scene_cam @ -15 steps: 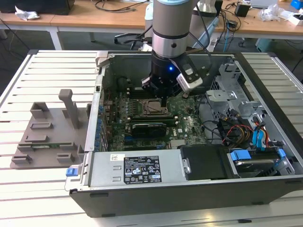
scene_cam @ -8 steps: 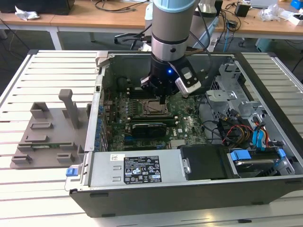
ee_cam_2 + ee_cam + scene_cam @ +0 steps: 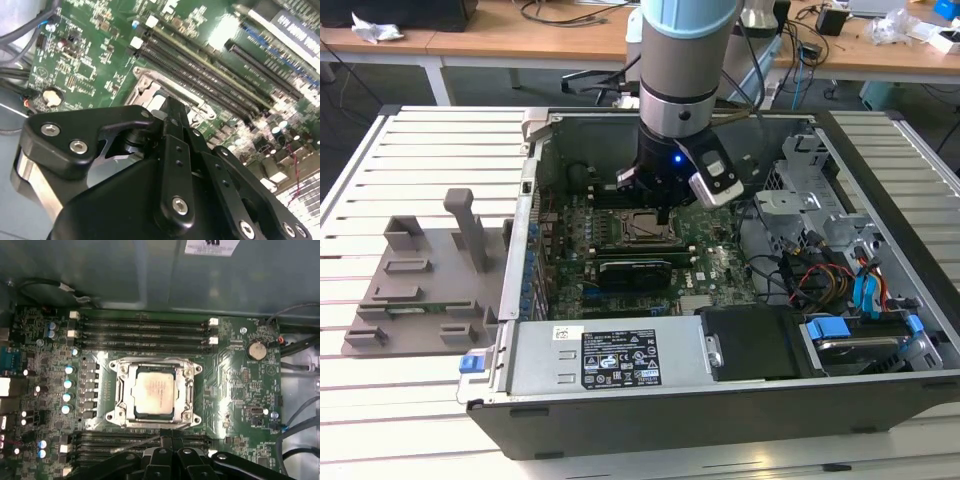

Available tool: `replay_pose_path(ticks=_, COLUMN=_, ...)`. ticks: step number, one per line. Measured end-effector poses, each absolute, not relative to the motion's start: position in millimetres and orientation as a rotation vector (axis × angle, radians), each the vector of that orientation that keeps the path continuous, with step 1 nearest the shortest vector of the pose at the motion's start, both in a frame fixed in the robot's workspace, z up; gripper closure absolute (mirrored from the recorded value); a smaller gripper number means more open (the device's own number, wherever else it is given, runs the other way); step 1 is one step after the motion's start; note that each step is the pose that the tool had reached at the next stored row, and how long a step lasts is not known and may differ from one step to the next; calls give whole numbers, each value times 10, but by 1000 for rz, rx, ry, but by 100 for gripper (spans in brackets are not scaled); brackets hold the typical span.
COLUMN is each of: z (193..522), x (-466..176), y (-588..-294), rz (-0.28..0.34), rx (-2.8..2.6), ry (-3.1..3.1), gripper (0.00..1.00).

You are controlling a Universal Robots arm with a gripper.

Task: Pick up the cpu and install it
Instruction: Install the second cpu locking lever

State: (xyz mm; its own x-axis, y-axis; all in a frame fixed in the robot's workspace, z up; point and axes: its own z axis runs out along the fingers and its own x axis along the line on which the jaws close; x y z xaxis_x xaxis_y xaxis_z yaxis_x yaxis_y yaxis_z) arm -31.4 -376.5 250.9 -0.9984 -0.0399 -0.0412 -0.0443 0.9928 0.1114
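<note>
cpu seated in socket – first wrist view | tool closed, empty – second wrist view

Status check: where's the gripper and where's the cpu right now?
Gripper over the motherboard, holding nothing. Cpu lying in the socket frame. Nothing lying on top of it.

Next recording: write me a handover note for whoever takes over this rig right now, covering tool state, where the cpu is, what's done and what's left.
Tool: above the green motherboard inside the open computer case, beside the socket; its fingers look closed together with nothing between them.
Cpu: the flat square silver-grey chip lies inside the metal socket frame, apart from the tool.
Done: chip appears placed in the socket.
Left: whether it is fully seated or the frame latched cannot be told; check both.
The grey plastic holder tray sits outside the case, on the exterior view's left.
</note>
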Motion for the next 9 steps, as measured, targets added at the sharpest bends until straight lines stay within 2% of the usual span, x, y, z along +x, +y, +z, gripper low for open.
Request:
replay_pose_path(ticks=3, z=2491, x=-387, y=-3830, rz=210, rx=-65, ry=3094, gripper=89)
replay_pose_path(ticks=9, z=2412, x=-435, y=-3863, rz=213, rx=-65, ry=3094, gripper=89)
